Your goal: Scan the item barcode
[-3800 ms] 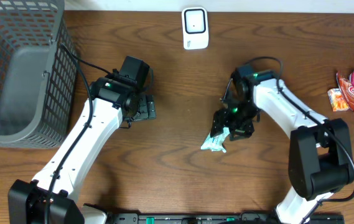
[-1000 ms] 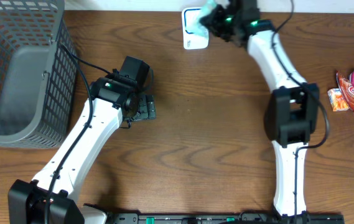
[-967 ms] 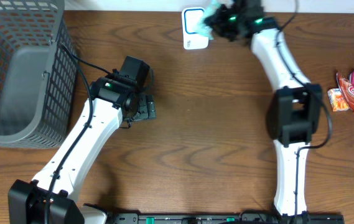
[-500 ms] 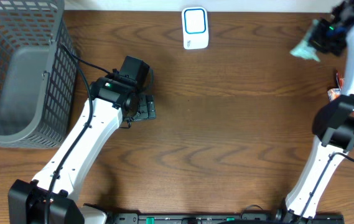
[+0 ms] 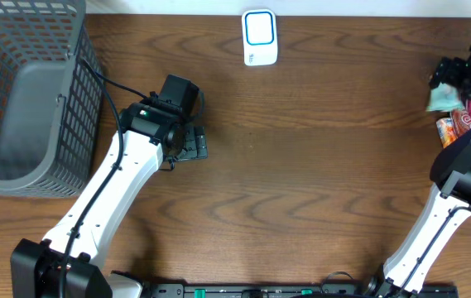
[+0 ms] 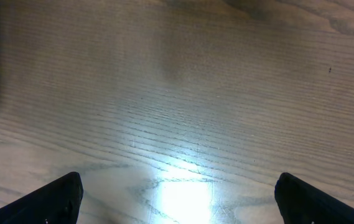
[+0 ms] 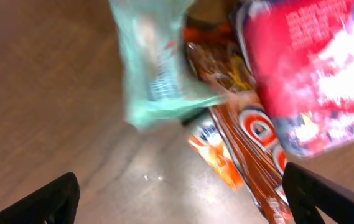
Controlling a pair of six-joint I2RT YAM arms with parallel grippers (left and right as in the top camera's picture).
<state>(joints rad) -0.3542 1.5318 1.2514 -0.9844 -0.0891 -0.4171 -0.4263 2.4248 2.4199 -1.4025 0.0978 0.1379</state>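
Brown wood-grain table [image 5: 301, 165]. I note a grey mesh basket [image 5: 78, 108] on its far left corner and a white scanner [image 5: 260, 37] mid far edge. At the right edge, an orange packet [image 5: 445, 131] touches a red packet [image 7: 313, 74]. The mint packet [image 7: 155, 68] is blurred, so I can't tell whether it rests there.

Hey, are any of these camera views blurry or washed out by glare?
Right wrist view: heavily blurred, the teal packet and red snack bag smeared. Left wrist view: bright glare patch on the wooden table. Overhead view: sharp, evenly lit.
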